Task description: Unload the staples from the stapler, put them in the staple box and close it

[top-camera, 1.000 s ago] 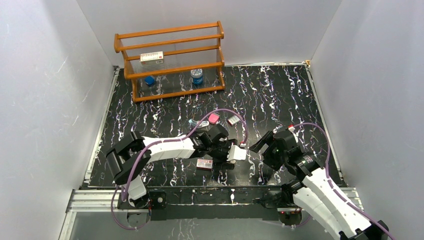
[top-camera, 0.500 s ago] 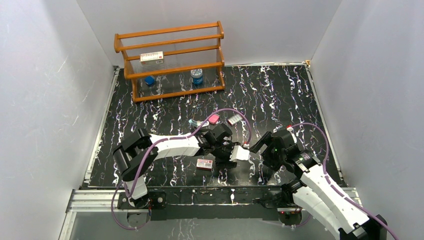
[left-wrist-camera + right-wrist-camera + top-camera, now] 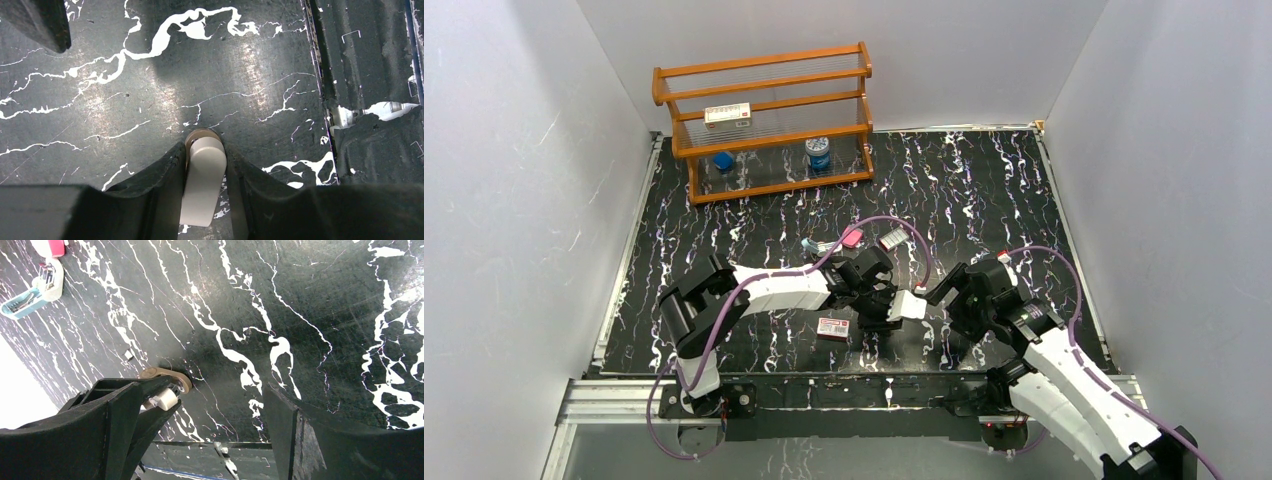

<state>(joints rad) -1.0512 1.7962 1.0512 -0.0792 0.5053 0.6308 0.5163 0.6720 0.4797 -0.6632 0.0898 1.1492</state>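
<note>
Black marbled tabletop [image 3: 984,190], white walls. Stapler [image 3: 31,294] is held in left gripper, apart from pink block. Left gripper [image 3: 202,150] clamped on pale rounded piece [image 3: 202,190]. Right gripper [image 3: 220,390] spread wide, empty. Stapler likely light, rigid, prone to skid: pinch whitish body across sides.

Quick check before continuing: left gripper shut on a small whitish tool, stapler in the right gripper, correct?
No: the stapler is the whitish tool in the left gripper; the right gripper is open, per the right wrist view. Left gripper is shut on the whitish tool.
</note>
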